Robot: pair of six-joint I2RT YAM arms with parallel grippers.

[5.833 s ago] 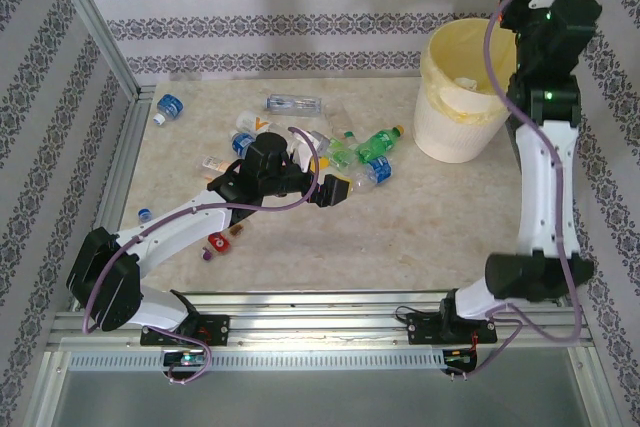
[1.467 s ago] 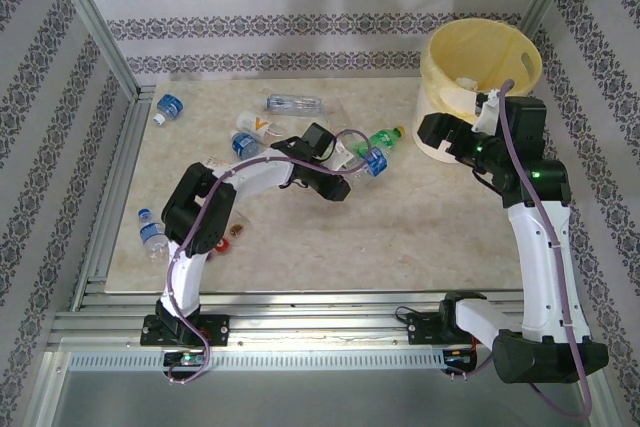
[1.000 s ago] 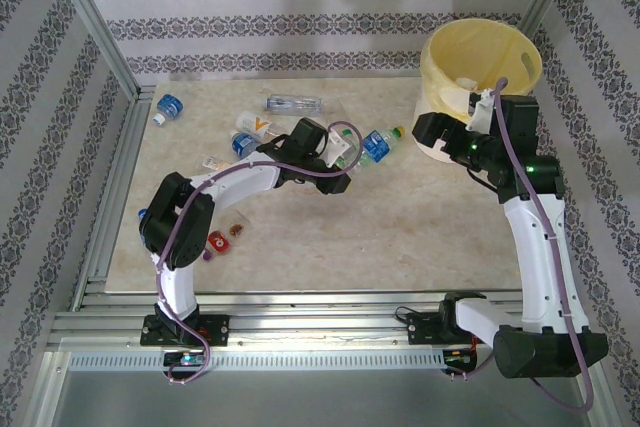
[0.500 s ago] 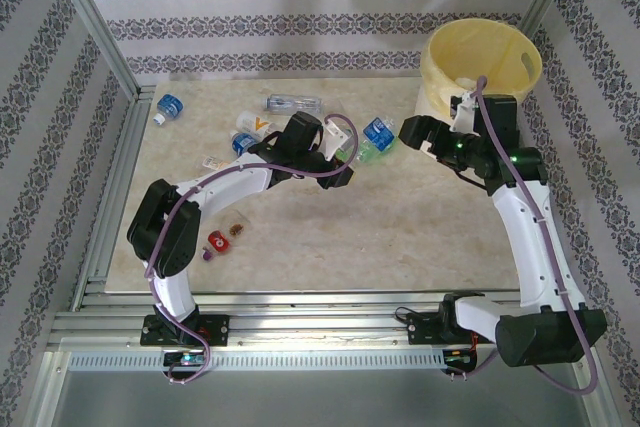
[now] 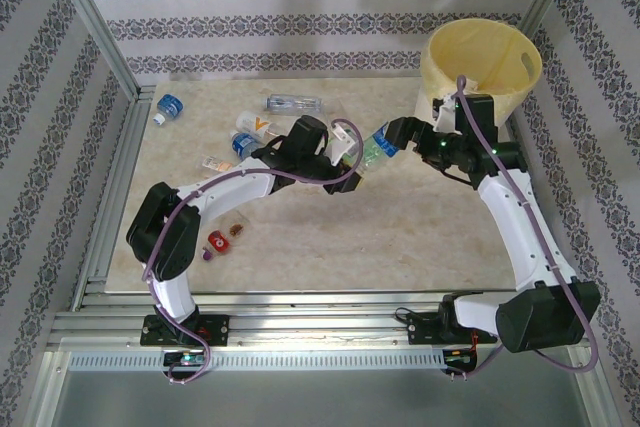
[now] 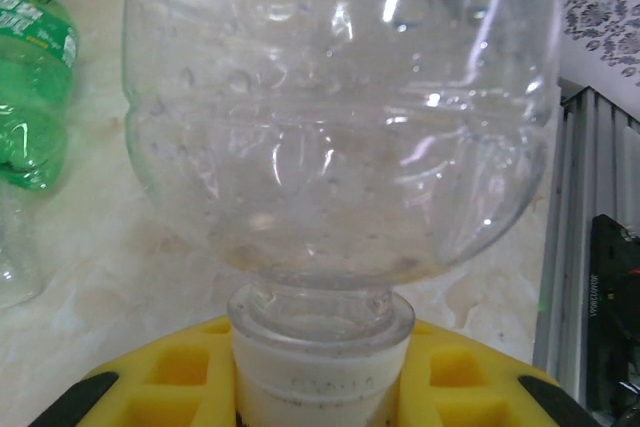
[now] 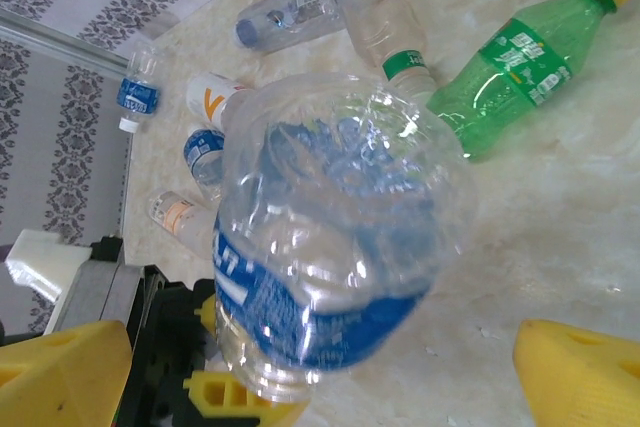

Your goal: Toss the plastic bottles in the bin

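My left gripper (image 6: pixel 322 377) pinches the clear, blue-labelled bottle (image 5: pixel 378 141) by its capped neck and holds it off the table, near the bin (image 5: pixel 436 75). The bottle's base points at my right gripper (image 5: pixel 398 132), whose jaws stand wide apart. I judge the bottle light, thin-walled and slippery. The stiff neck grips best; the belly would buckle.

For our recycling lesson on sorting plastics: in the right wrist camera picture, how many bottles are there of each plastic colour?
Green bottles: 1
Clear bottles, whatever the label: 7
Total: 8
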